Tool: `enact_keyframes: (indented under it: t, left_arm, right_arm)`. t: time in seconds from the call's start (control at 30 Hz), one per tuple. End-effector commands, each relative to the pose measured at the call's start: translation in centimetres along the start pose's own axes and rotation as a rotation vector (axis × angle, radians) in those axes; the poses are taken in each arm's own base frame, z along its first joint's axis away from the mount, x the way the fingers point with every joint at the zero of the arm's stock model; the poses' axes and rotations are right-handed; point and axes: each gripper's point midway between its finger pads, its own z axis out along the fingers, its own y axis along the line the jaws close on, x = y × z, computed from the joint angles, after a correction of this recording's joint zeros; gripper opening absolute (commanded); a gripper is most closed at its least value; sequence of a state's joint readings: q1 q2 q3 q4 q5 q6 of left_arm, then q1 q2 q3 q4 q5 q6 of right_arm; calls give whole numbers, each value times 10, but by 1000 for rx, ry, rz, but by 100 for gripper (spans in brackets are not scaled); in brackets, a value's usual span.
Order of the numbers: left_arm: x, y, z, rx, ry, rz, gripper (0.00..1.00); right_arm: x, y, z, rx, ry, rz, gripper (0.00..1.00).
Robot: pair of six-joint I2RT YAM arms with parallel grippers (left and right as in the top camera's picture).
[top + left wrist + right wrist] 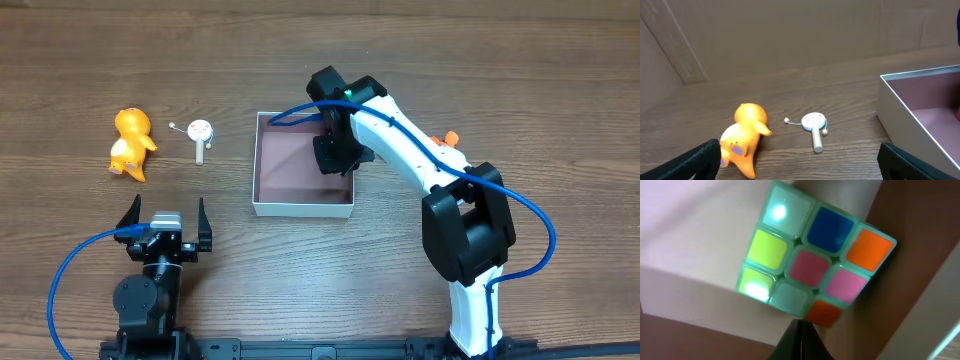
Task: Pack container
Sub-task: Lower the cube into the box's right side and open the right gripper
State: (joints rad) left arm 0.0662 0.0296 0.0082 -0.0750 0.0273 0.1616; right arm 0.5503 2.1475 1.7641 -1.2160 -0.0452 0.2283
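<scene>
The wooden desk (80, 60) bears an orange duck toy (131, 143), a small white pellet drum (201, 134) near it, and the white-walled container (303, 209) to their right.

The left arm (150, 295) sits folded low over its base, with its jaws spread wide and pointing forward along the surface. The right arm (405, 140) stretches forward and to its left, wrist tipped downward behind jaws that are pressed fully together.

Container (303, 209): white walls, reddish-brown interior. Cube (810, 270): pale green frame; yellow, blue, orange, pink, whitish tiles. Toy duck (131, 143): orange. Small drum (201, 131): white face, pale handle. Table (500, 60): brown wood grain
</scene>
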Motion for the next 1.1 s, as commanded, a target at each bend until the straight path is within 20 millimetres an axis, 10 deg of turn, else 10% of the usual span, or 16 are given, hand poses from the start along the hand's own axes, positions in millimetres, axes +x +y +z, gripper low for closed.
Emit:
enact_keyframes:
  t: [0.0,0.37,1.07]
  left_arm:
    - [1,-1,0,11,1,16,100]
    - [1,-1,0,11,1,16,100]
    - [1,-1,0,11,1,16,100]
  right_arm:
    - [-6,2,-8,-11,-41,-23,4]
    - [-14,-16,-9,95,-82,-19,4]
    - [-16,18,-9,-65,-88,-99,4]
